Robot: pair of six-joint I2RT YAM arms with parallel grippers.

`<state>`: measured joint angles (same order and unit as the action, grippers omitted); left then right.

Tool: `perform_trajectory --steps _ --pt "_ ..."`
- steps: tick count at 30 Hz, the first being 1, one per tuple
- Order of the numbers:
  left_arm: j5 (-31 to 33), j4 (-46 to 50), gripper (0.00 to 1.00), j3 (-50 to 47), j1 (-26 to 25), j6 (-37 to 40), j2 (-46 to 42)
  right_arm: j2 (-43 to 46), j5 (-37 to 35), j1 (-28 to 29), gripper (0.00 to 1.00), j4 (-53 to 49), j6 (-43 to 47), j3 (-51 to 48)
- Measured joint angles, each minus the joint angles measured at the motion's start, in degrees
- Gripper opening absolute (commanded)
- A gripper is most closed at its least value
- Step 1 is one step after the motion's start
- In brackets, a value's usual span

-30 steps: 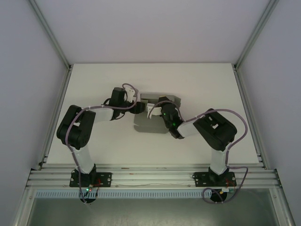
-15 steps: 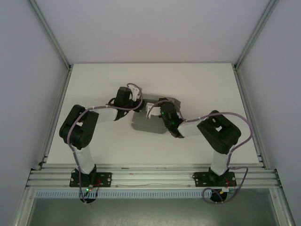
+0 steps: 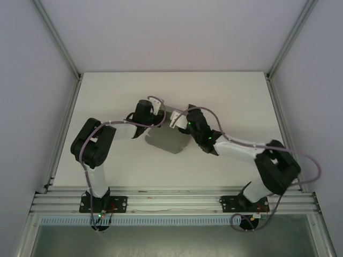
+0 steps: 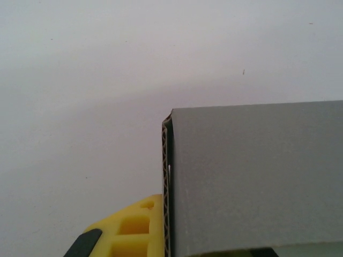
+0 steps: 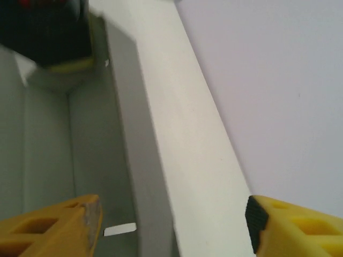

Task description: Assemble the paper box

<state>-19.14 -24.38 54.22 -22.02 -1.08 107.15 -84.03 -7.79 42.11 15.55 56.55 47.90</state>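
- left tool (image 3: 159,113): closed on a wall of the paper box (image 3: 170,140). in the left wrist view the corrugated edge of a grey panel lies against the yellow finger (image 4: 134,227), and the panel covers the gap between the jaws.
- right tool (image 5: 171,211): open. its two yellow fingers (image 5: 59,225) stand wide apart on either side of a standing wall and do not press on it.
- paper box location: near the middle of the table (image 3: 107,91), between the two tools and turned at an angle to the table edges.
- done so far, as judged from the views: the sheet is no longer flat. the right wrist view shows an inner corner where upright walls meet a floor panel, so at least one side is formed.
- still to do, as judged: in the top view the near part of the box looks like a flat grey panel, so the remaining walls or the lid flap need folding and tucking.
- not determinable: whether any tabs are locked in their slots. the task is rated as partly complete.
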Motion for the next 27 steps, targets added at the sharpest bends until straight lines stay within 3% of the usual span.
perform_trajectory --steps 5,9,12,20,23,27 --pt "-1.97 -3.58 0.00 -2.38 -0.92 1.92 -0.26 8.20 11.76 -6.93 0.95 -9.20 -19.06 3.43" --pt "-2.03 -5.73 0.00 -3.82 -2.84 3.41 -0.42 4.85 21.35 -14.53 0.87 -16.41 -34.29 11.08" --pt "-2.49 -7.13 0.00 -4.57 -4.17 4.26 -0.44 -1.95 26.47 -16.74 0.78 -22.14 -41.05 19.04" --pt "-3.17 -8.98 0.00 -5.57 -5.01 5.70 -0.42 -18.67 38.80 -16.26 0.66 -33.73 -45.44 31.10" --pt "-3.17 -9.14 0.00 -5.60 -5.38 5.73 -0.42 -21.97 40.76 -16.28 0.65 -35.65 -45.68 32.24" --pt "-3.13 -9.05 0.00 -5.60 -5.38 5.66 -0.39 -24.39 43.08 -16.31 0.53 -37.00 -45.83 33.48"
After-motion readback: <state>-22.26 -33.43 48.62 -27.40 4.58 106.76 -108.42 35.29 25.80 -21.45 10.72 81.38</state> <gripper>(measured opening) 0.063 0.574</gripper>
